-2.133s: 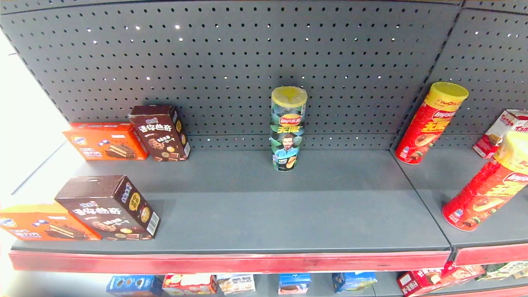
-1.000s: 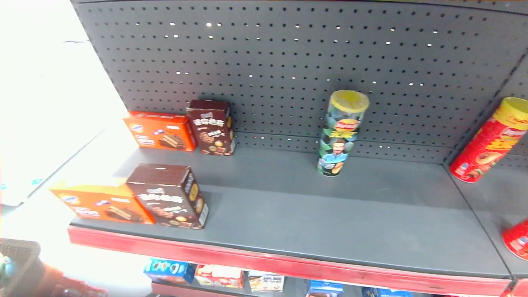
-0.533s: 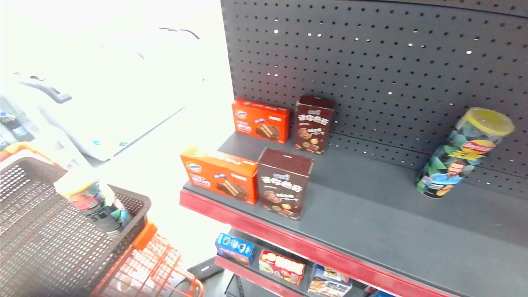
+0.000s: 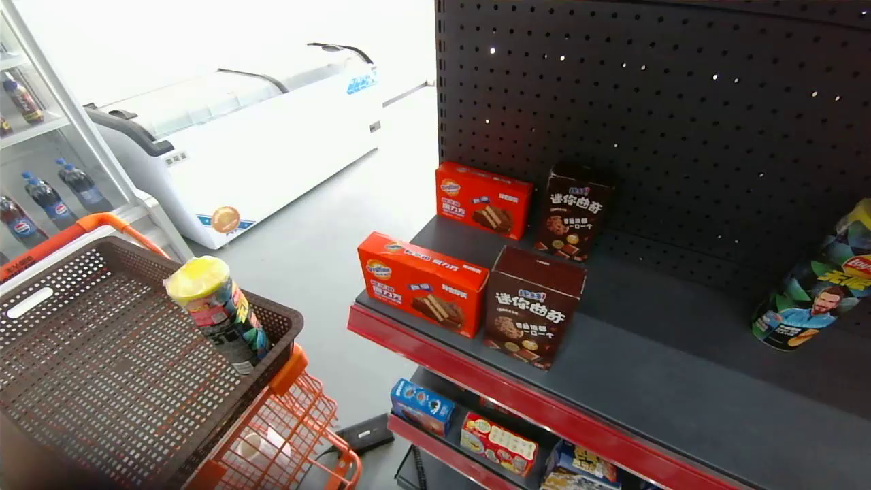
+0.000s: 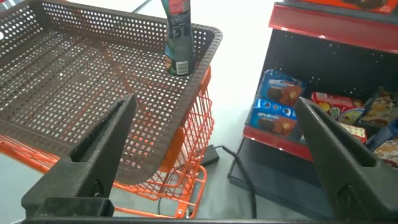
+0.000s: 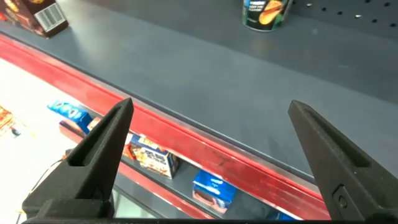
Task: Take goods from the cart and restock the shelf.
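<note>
Swinging left off the shelf (image 4: 680, 395), the head view now shows the cart (image 4: 102, 367), its chip can (image 4: 216, 313) upright at the right corner, next to restock; both jaws gape wide, empty.

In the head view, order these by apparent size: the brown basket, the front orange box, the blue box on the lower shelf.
1. brown basket, largest
2. front orange box
3. blue box, smallest
</note>
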Available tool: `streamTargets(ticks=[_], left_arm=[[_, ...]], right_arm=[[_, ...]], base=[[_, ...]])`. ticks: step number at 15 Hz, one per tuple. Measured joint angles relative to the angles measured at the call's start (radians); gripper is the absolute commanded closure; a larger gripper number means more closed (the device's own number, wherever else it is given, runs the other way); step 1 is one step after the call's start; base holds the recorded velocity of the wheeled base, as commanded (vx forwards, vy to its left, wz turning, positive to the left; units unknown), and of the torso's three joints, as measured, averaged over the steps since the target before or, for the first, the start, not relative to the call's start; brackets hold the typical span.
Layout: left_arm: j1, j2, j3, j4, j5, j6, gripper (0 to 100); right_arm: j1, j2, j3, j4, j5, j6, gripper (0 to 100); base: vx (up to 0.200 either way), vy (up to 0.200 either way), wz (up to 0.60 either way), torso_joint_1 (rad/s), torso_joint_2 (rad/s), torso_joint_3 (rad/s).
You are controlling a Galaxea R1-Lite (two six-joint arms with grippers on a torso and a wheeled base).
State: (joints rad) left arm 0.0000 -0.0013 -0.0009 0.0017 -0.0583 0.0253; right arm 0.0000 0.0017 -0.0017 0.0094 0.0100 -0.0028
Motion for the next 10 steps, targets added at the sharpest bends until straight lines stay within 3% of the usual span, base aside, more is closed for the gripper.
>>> streamTargets(ticks=[3,7,10], left_arm=[[0.0,0.0,0.0,0.002,0.007,0.007,0],[0.011,0.079,-0.045,0.01,0.128,0.061,0],[0.009,0.296,-0.144,0.004,0.181,0.041,0]], right_arm=[[0.0,0.0,0.0,0.0,0.0,0.0,0],[0.0,0.0,0.0,0.0,0.0,0.0,0],[0.0,0.0,0.0,0.0,0.0,0.0,0]], base=[[0.0,0.0,0.0,0.0,0.0,0.0],[0.0,0.0,0.0,0.0,0.0,0.0],[0.0,0.0,0.0,0.0,0.0,0.0]])
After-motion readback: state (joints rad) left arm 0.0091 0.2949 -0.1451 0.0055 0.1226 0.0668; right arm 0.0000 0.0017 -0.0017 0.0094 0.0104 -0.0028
